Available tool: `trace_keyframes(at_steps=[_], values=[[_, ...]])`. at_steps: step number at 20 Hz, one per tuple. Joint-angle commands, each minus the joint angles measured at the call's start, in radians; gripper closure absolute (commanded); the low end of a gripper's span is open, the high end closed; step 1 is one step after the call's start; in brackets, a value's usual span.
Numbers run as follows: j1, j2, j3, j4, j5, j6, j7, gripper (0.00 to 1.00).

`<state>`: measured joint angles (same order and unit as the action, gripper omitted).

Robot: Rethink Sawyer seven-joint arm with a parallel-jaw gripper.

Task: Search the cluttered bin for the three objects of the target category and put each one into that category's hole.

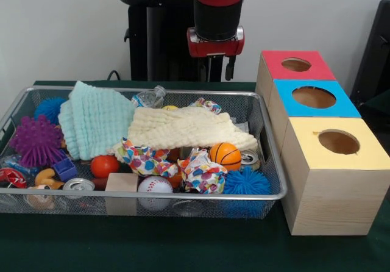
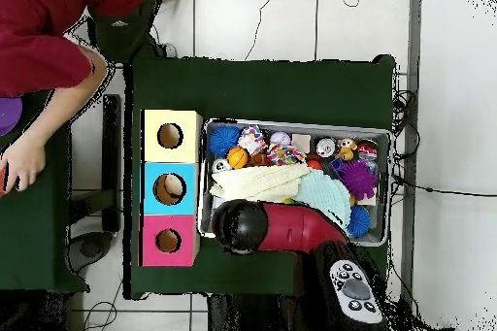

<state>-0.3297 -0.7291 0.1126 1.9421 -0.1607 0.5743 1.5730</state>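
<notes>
My gripper (image 1: 220, 75) hangs open and empty above the far rim of the wire bin (image 1: 275, 168). In the overhead view the arm's round wrist (image 2: 240, 225) shows, over the bin's corner beside the red box. The bin holds a mint cloth (image 1: 94, 119), a cream cloth (image 1: 183, 128), a small basketball (image 1: 225, 155), a baseball (image 1: 155, 185), an orange-red ball (image 1: 105, 166), a purple spiky ball (image 1: 36, 141), blue spiky balls (image 1: 247, 182), a wooden block (image 1: 122, 183), cans (image 1: 79, 185), a plastic bottle (image 1: 150, 97) and colourful crumpled wrappers (image 1: 201, 173). The cloths hide what lies beneath.
Three wooden boxes with round holes stand beside the bin: red-topped (image 1: 277, 64), blue-topped (image 1: 286, 98) and yellow-topped (image 1: 304, 141). Something pale shows in the blue box's hole (image 2: 173, 188). A person in a red sleeve (image 2: 49, 46) leans at the overhead view's upper left.
</notes>
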Motion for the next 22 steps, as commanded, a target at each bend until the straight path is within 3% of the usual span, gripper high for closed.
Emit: trace_keyframes(at_steps=[1,7,15,22], values=[[-0.059,-0.04,0.154,-0.019,-0.098,-0.216,-0.039,0.0],[-0.073,-0.032,0.183,-0.042,-0.142,-0.309,-0.005,0.0],[-0.116,0.097,0.182,-0.067,-0.207,-0.377,-0.006,0.0],[-0.144,0.142,0.183,-0.067,-0.266,-0.423,0.007,0.0]])
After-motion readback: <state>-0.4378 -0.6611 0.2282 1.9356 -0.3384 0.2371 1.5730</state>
